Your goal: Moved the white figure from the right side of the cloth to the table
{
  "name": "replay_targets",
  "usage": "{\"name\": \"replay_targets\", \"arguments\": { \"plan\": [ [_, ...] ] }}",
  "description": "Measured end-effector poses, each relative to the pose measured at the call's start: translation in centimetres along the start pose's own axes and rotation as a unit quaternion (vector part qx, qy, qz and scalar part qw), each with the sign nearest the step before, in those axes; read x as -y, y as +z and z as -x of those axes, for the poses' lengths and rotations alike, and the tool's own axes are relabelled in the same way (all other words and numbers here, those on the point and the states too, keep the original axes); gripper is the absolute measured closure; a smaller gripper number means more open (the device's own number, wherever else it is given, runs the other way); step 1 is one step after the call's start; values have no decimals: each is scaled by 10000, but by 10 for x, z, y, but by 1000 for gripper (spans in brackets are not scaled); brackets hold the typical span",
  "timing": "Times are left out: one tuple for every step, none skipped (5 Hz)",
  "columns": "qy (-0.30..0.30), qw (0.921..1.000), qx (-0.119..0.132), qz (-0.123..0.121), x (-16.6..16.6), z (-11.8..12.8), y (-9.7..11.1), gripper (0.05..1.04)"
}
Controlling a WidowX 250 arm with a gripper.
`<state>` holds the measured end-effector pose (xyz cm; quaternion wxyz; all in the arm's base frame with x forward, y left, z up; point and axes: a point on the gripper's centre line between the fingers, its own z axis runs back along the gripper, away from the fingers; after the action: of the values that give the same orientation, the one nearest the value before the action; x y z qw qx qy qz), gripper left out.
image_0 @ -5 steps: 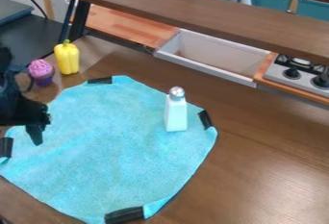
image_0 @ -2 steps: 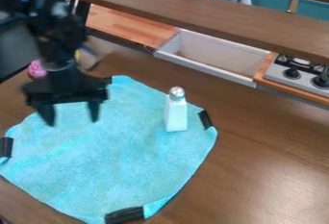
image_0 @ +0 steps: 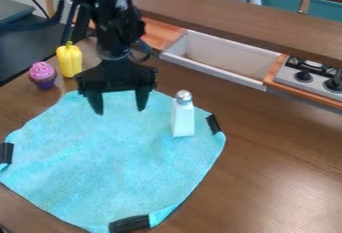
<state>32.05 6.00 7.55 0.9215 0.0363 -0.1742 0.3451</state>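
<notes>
Our gripper (image_0: pixel 120 111) hangs, fingers spread, above the cloth (image_0: pixel 113 162); the white figure (image_0: pixel 182 119) stands upright on it, toward the view's right, so we likely must shift sideways before lowering.

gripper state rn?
Gripper: open, holding nothing, fingers apart over the upper part of the blue cloth, left of the white shaker in the picture.
</notes>
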Motion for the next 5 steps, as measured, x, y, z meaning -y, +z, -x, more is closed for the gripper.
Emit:
{"name": "replay_targets", "arguments": {
  "plan": [
    [34, 9999, -70, 140, 21, -7, -2, 83],
    [102, 9989, -195, 402, 42, -12, 0, 83],
    [60, 9985, -214, 508, 61, -14, 3, 83],
    [44, 9985, -182, 511, 77, -16, 0, 83],
    [59, 9991, -162, 380, 84, -18, -12, 83]
  ]
}}
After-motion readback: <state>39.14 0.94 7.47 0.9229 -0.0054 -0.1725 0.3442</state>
